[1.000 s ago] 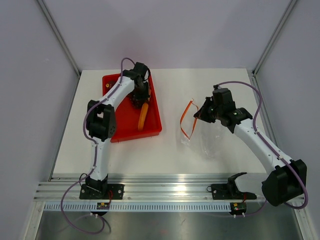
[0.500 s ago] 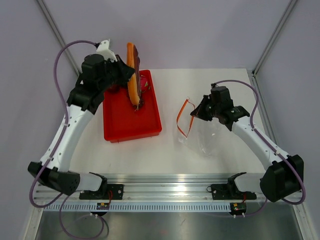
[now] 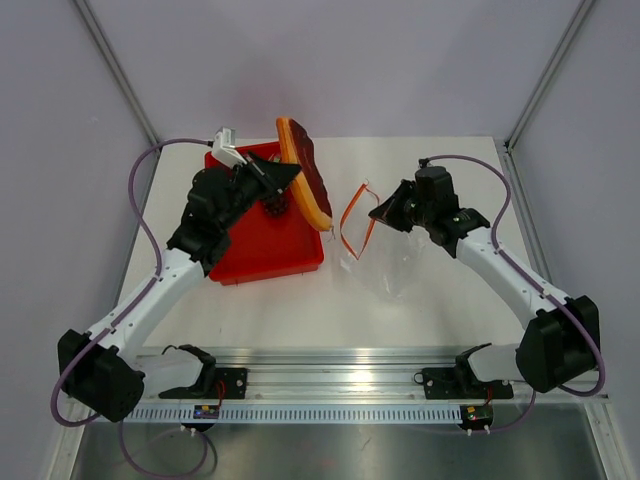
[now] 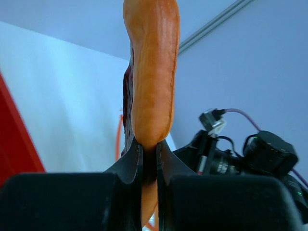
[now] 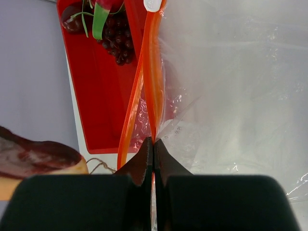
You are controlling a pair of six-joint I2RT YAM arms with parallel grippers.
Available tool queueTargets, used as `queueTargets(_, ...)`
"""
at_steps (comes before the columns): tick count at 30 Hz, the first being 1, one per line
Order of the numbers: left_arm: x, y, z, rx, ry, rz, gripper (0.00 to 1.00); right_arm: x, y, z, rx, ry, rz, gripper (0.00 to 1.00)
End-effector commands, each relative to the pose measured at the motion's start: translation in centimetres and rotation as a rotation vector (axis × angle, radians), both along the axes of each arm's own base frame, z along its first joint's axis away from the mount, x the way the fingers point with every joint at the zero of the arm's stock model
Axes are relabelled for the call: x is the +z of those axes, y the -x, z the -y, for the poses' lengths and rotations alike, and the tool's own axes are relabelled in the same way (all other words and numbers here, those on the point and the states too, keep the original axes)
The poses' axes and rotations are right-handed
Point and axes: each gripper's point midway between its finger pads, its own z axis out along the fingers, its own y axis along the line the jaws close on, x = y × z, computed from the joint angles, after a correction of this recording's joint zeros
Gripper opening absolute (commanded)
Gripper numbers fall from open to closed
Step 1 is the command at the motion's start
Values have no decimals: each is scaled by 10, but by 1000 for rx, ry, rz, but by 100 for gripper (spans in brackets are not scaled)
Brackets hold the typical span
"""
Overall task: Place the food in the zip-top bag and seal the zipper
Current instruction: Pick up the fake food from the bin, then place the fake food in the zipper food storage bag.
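Food in play is a flat dark red-brown slab of food [image 3: 308, 172] with a thick orange rind along one edge. It is held in the air over the far right corner of the red plastic bin [image 3: 250, 250], tilted, between the bin and the bag. The left gripper [image 3: 283, 184] clamps it. In the left wrist view the two black fingers [image 4: 132, 161] are closed tight on the middle of the orange rind [image 4: 151, 72], which rises straight up from them.

Lower in the bin lie more pieces: a dark berry-like cluster [image 5: 118, 41] and a red-pink lump with green strips [image 5: 100, 14], seen from the right wrist.

Right of the bin, the clear crinkly zip-top bag [image 3: 388, 270] rests on the white table [image 3: 250, 320], with its mouth raised and turned toward the bin. The orange zipper strip [image 3: 350, 225] runs along that mouth. Its two sides are parted into a narrow loop, and a small white tab [image 5: 151, 5] sits at the far end.

The right gripper [image 3: 381, 213] has its jaws shut on one side of the orange strip. In its own camera the fingertips [image 5: 144, 156] meet on the strip where the clear film [image 5: 231, 96] begins, holding the mouth up off the table.
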Motion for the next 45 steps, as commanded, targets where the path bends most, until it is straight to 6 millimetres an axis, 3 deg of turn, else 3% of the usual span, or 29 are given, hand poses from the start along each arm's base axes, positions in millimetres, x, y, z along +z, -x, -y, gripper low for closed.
queueTargets(1, 75, 6, -1, 39, 173, 203, 0, 31, -14, -19, 9, -77, 69, 0)
queueTargets(15, 74, 2, 12, 51, 172, 184, 0, 51, -8, -48, 79, -123, 94, 0)
queueTargets(21, 42, -8, 35, 31, 118, 111, 0, 60, -4, -51, 90, -132, 107, 0)
queueTargets(30, 12, -1, 46, 70, -6, 115, 0, 64, -2, -54, 102, -158, 108, 0)
queueTargets(37, -7, 8, 70, -45, -6, 68, 0, 69, -4, -54, 99, -157, 123, 0)
queueTargets(45, -29, 6, 57, 29, -22, 34, 0, 76, -7, -55, 83, -176, 141, 0)
